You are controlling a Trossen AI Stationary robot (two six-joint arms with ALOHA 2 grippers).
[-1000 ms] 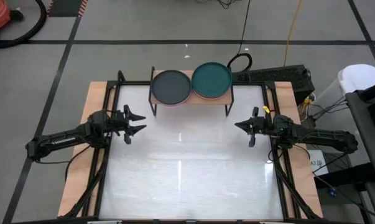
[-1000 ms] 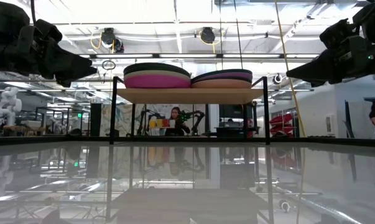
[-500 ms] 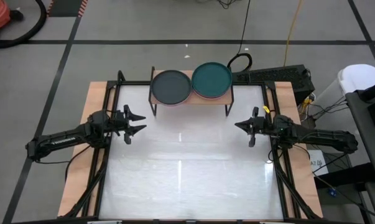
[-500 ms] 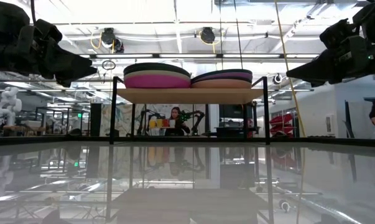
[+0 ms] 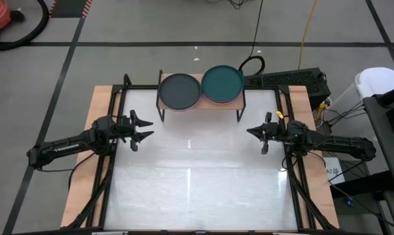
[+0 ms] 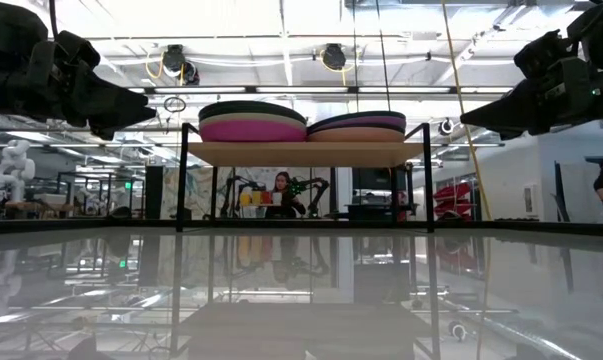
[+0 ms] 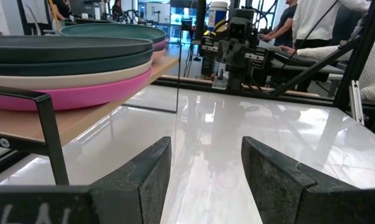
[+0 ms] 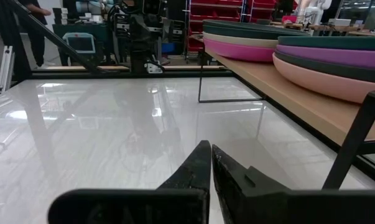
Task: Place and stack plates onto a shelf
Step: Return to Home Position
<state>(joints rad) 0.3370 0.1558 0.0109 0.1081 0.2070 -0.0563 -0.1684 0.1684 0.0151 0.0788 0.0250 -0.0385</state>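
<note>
One shelf [image 6: 306, 153] bears two stacks of plates. The dark-grey-topped stack [image 5: 179, 91] shows four plates and the teal-topped stack [image 5: 222, 83] four; any hidden between cannot be told. Two grippers — the left gripper [image 5: 151, 128] and the right gripper [image 5: 249, 132].

Grey floor [image 5: 33, 72] crossed by black tape lines [image 5: 183, 44]; bright ceiling lights [image 6: 231, 20] overhead; red storage bins [image 8: 218, 9] at the far side.
</note>
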